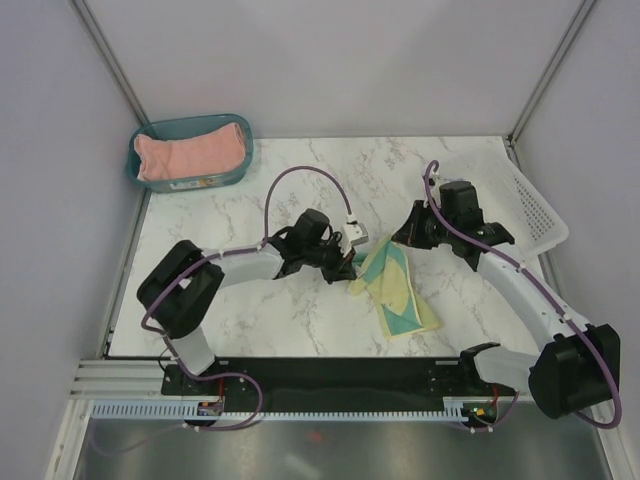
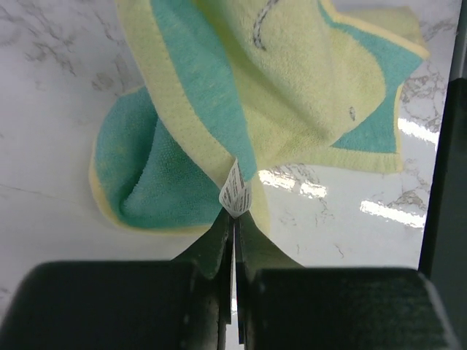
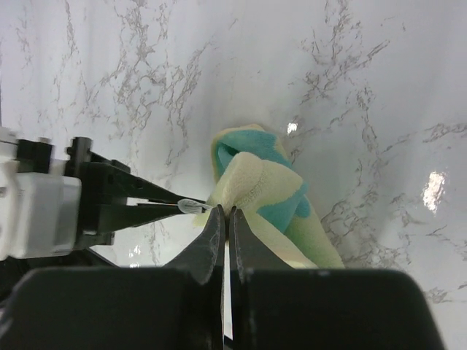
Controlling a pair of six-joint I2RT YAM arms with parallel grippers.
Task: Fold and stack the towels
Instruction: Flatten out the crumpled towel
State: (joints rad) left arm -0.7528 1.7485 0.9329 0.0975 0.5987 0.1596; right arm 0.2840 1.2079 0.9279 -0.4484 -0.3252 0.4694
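Note:
The pale yellow towel [image 1: 400, 295] with teal print hangs bunched over the marble table, its upper end lifted and its lower end resting on the surface. In the left wrist view my left gripper [image 2: 236, 215] is shut on the white label [image 2: 236, 197] at the edge of that yellow towel [image 2: 292, 95]. My right gripper [image 3: 228, 213] is shut on a corner of the yellow towel [image 3: 270, 189], higher up and well apart from the left gripper's fingers [image 3: 146, 208]. From above, the left gripper [image 1: 352, 265] is at the towel's left edge and the right gripper [image 1: 398, 243] is at the towel's top. A salmon-pink towel [image 1: 190, 152] lies in the back-left bin.
The teal plastic bin [image 1: 200, 183] sits at the table's back left corner. A white perforated basket [image 1: 535, 215] leans at the right edge behind the right arm. Grey walls enclose the table on three sides.

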